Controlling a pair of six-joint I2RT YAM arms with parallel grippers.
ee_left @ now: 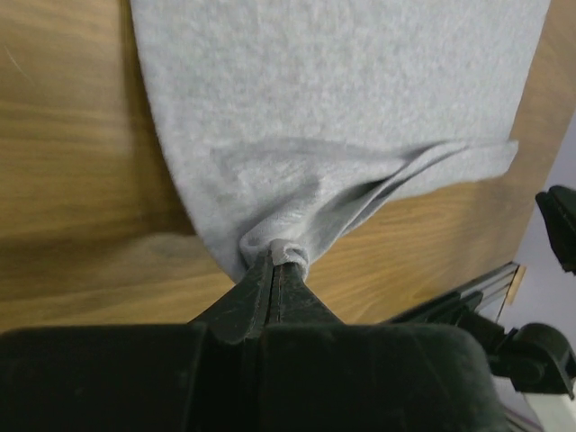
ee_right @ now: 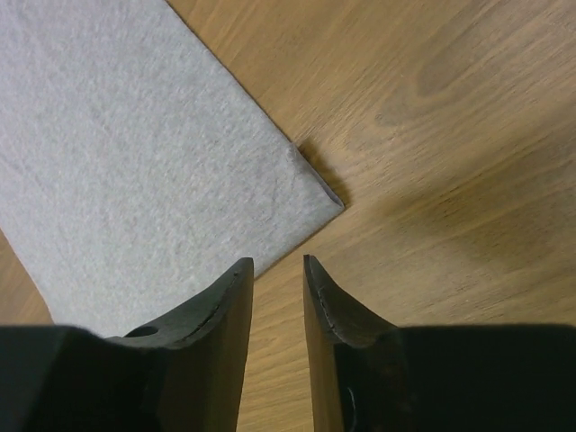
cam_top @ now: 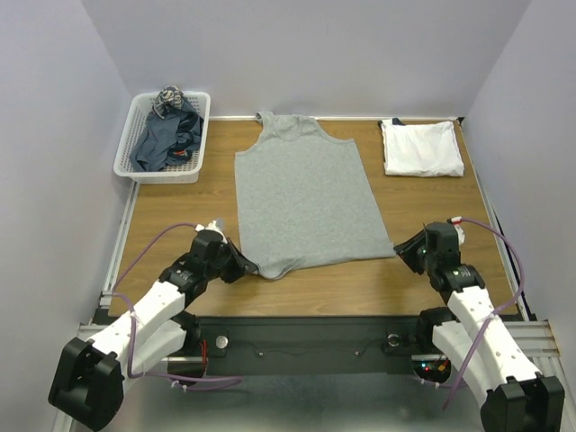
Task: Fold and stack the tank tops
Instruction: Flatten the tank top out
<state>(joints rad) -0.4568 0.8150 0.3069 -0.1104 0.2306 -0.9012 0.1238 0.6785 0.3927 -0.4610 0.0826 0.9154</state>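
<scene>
Top view: the grey tank top (cam_top: 306,198) lies flat mid-bench (cam_top: 432,202), straps at the far edge, hem toward you. Its long axis runs near to far. The left pincer (cam_top: 245,266) sits on the near-left hem corner. The right pincer (cam_top: 403,251) is just beside the near-right hem corner. Each arm has its own corner, so neither needs to cross over. A folded white tank top (cam_top: 421,148) sits far right, well apart. The dark tank tops (cam_top: 165,139) are heaped in the basket (cam_top: 126,166) far left.

Left wrist view: the left pincer (ee_left: 274,263) is clamped on a pinch of grey hem, jaws together with cloth bunched between the tips. Folds fan out from the grip, and the rest of the top spreads away ahead of it.

Right wrist view: the right pincer (ee_right: 277,270) has its jaws apart with nothing between them, only bare bench in the gap. The hem corner lies flat just ahead of the tips, slightly to the right of the gap. The cloth body runs off ahead and to the left.

My read: the fold turns on that right corner. You'd need to go forward and down onto it for a hold matching the left.
</scene>
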